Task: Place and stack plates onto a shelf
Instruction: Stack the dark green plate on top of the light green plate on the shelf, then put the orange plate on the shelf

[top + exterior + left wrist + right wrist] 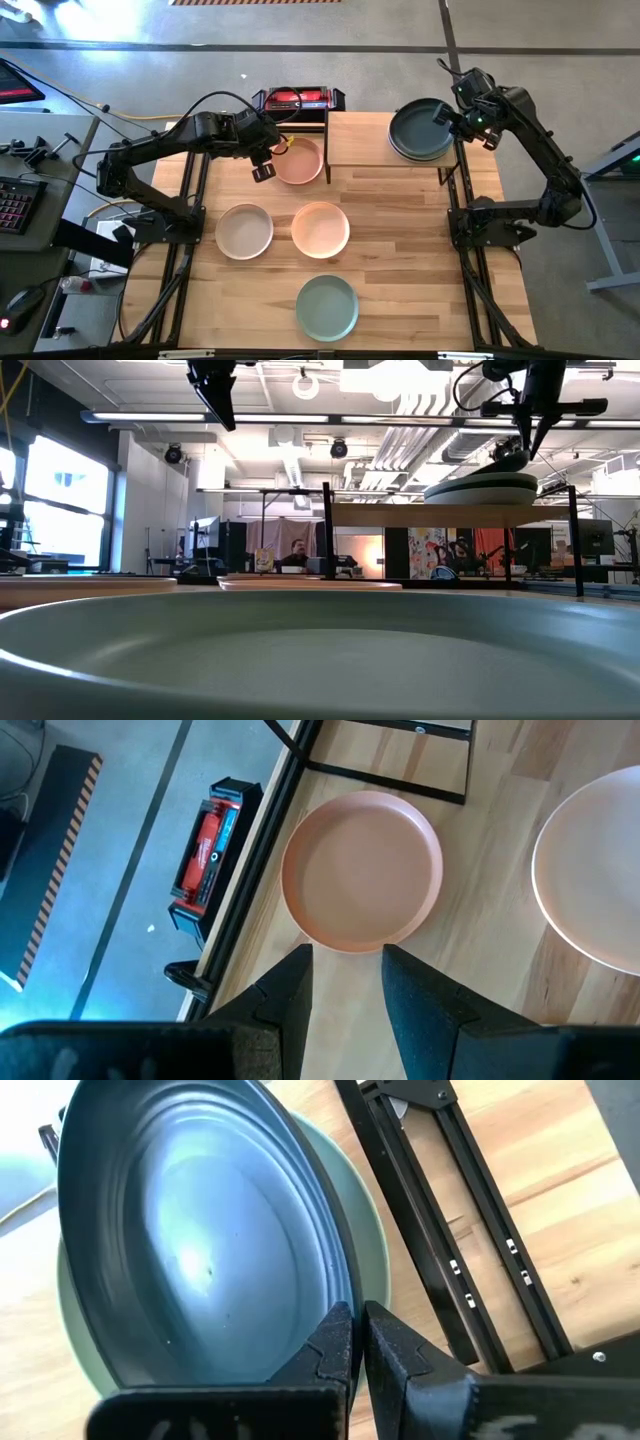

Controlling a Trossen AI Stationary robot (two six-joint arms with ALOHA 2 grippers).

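My right pincer point(443, 117) is pinched tight on the near-right rim of the dark plate point(420, 124), which tops a small stack at the right end of the shelf point(360, 140). In my right wrist view the fingers point(345, 1350) meet on that rim, and the dark plate point(200, 1230) sits tilted over a light green plate point(372, 1240) beneath it. From table height the stack point(480, 490) rests on the shelf board, with my right arm coming down onto it from above.

My left pincer point(264, 165) hangs above the table, its jaws a moderate way apart and gripping nothing. It is just left of the terracotta pink plate point(298, 161), which lies on the table point(420, 260) touching the shelf's left legs. My left wrist view shows that plate point(362, 870) just beyond my fingertips point(290, 985).

Three more plates lie flat on the table, apart from one another: a cream plate point(244, 231) on the left, a peach plate point(320, 229) beside it in the middle, and a sage plate point(327, 307) at the near edge.
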